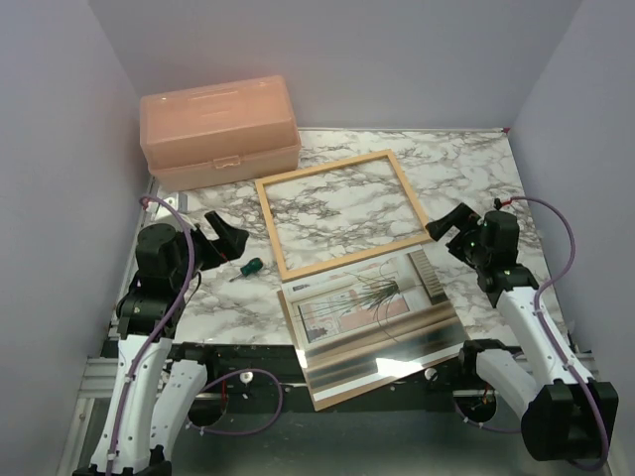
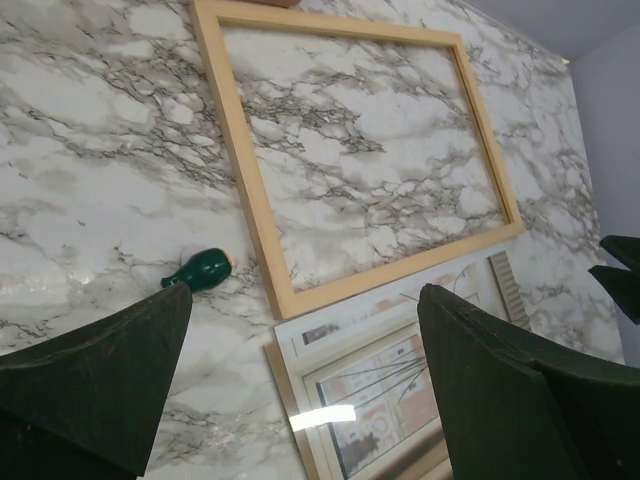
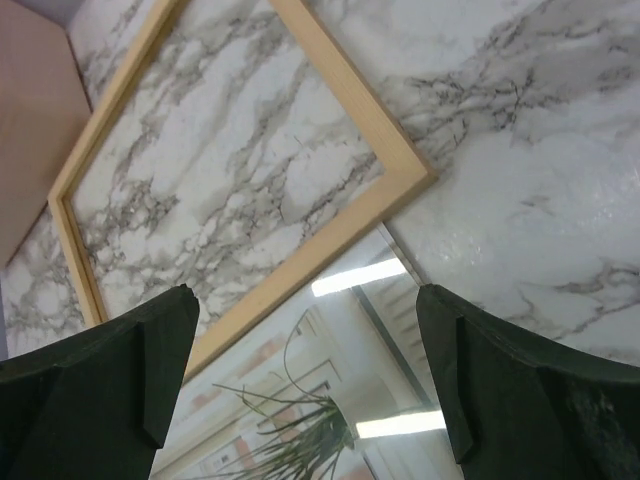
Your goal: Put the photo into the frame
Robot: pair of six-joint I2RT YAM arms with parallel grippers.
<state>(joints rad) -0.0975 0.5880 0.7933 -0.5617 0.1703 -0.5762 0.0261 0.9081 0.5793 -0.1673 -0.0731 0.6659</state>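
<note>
Left gripper [image 1: 220, 241] and right gripper [image 1: 451, 223] are found released, jaws wide, nothing held. The photo [image 1: 362, 297] is observed lying face up on the marble table [image 1: 466, 169], just beside the frame's [image 1: 268, 226] near bar.

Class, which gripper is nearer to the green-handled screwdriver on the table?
Left. The left gripper is open well above the table. The right gripper is on the other side of the frame.
</note>
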